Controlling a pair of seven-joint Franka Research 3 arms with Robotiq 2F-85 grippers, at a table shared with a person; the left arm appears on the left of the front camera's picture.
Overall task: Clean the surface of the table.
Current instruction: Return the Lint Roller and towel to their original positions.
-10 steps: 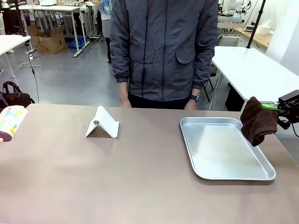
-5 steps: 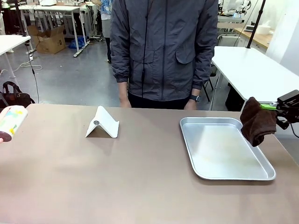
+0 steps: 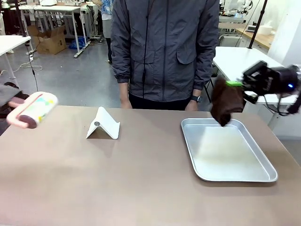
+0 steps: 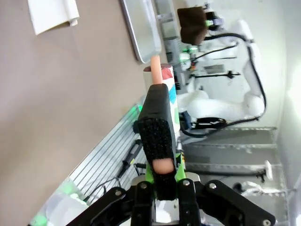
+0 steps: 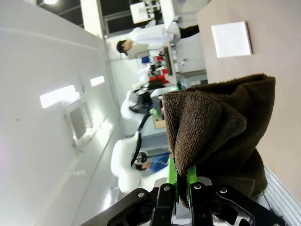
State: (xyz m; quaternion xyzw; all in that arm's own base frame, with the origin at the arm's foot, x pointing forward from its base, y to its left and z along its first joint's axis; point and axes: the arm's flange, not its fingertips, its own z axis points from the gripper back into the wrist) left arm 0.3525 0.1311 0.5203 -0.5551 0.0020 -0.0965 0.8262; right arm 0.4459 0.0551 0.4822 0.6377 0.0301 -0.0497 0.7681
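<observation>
The right pincer (image 3: 233,84) grips a brown cloth (image 3: 225,101) that hangs blurred above the far edge of a tray (image 3: 225,149), while the left pincer (image 4: 159,155) clamps a pink-handled lint roller, motion-smeared at the frame's left edge. The brown surface (image 3: 117,179) lies below both. A person (image 3: 164,52) stands behind it, cut off at the shoulders.
</observation>
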